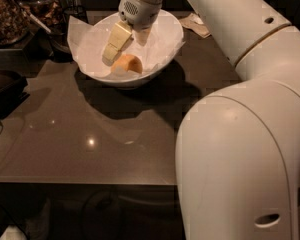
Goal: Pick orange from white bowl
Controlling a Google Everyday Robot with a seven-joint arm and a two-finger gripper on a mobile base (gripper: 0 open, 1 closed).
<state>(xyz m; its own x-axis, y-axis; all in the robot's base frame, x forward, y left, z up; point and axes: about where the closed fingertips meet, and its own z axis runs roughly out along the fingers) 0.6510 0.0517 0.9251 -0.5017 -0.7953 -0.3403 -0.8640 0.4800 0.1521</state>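
The white bowl (162, 31), lined with crumpled white paper, stands at the back of the dark table. The orange (130, 64) lies in the bowl's near part, a small round orange-yellow fruit. My gripper (126, 52) reaches down into the bowl from above, just over and behind the orange. Its cream fingers (115, 43) are spread apart, one to the left of the orange and a shorter one showing at the right. The fingers hold nothing. The left finger hides part of the orange's left side.
A crumpled beige napkin (197, 25) lies right of the bowl at the back. Jars and dark containers (10, 14) crowd the back left, and a dark tray (5, 86) sits at the left edge. My own white arm (240, 134) fills the right side.
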